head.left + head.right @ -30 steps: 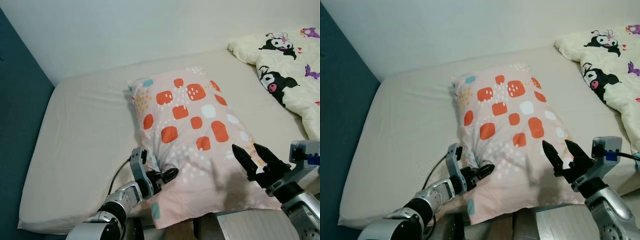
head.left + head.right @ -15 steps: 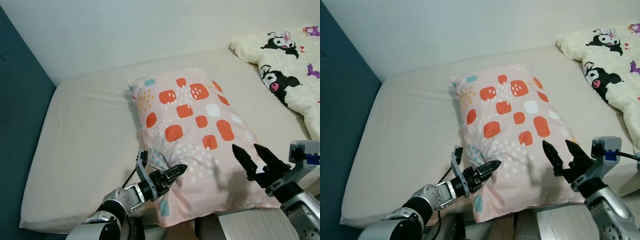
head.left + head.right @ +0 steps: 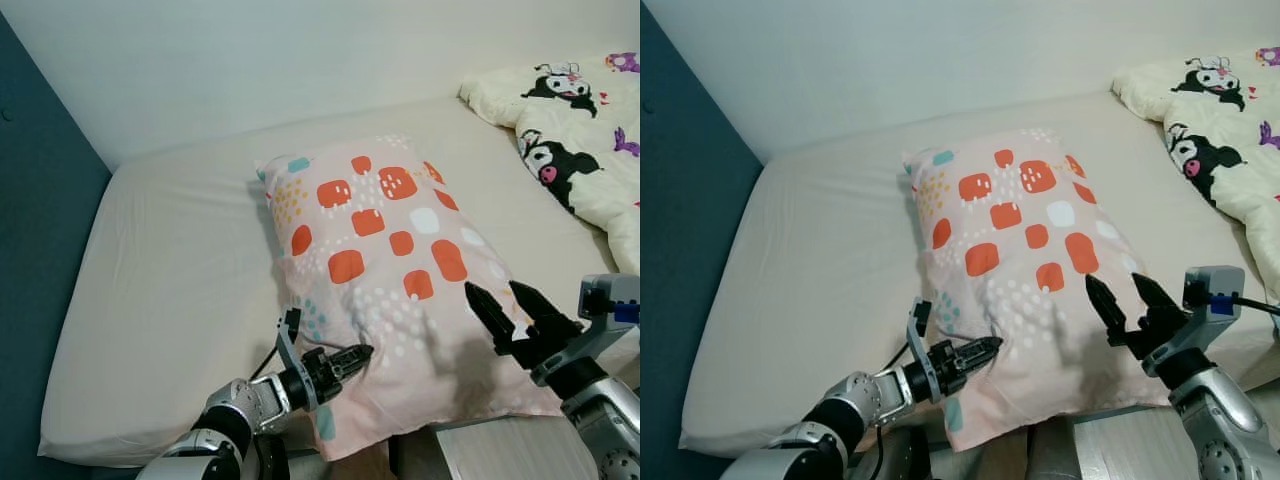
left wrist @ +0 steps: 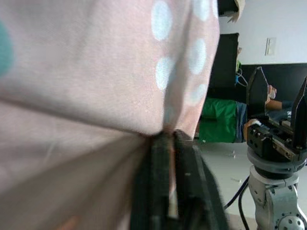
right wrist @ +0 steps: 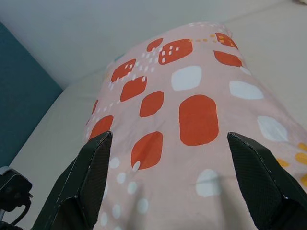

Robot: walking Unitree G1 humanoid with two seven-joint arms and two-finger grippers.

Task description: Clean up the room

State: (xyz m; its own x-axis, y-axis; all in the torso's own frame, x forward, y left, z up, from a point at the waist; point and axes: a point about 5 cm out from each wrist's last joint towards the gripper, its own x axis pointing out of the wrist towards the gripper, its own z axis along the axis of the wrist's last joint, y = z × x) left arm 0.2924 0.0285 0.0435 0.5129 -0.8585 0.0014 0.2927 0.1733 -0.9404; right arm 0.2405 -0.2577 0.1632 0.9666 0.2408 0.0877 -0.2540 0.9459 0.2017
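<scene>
A pink pillow (image 3: 385,260) with orange, white and teal patches lies lengthwise on the cream bed (image 3: 170,290), its near end hanging over the bed's front edge. My left gripper (image 3: 352,356) is shut on the pillow's fabric at the near left corner; the left wrist view has the cloth (image 4: 96,72) pinched between the fingers (image 4: 160,191). My right gripper (image 3: 508,312) hovers open just above the pillow's near right side, nothing between its fingers (image 5: 91,177).
A cream blanket (image 3: 575,130) with black and purple cartoon figures lies bunched at the bed's far right. A dark teal wall (image 3: 40,250) borders the bed on the left, a white wall (image 3: 300,50) behind. A light wooden surface (image 3: 500,450) sits below the pillow's near end.
My left gripper has shifted along the pillow's near corner and drawn the fabric, changing the folds there. The right gripper has barely moved. The camera shifted a little.
</scene>
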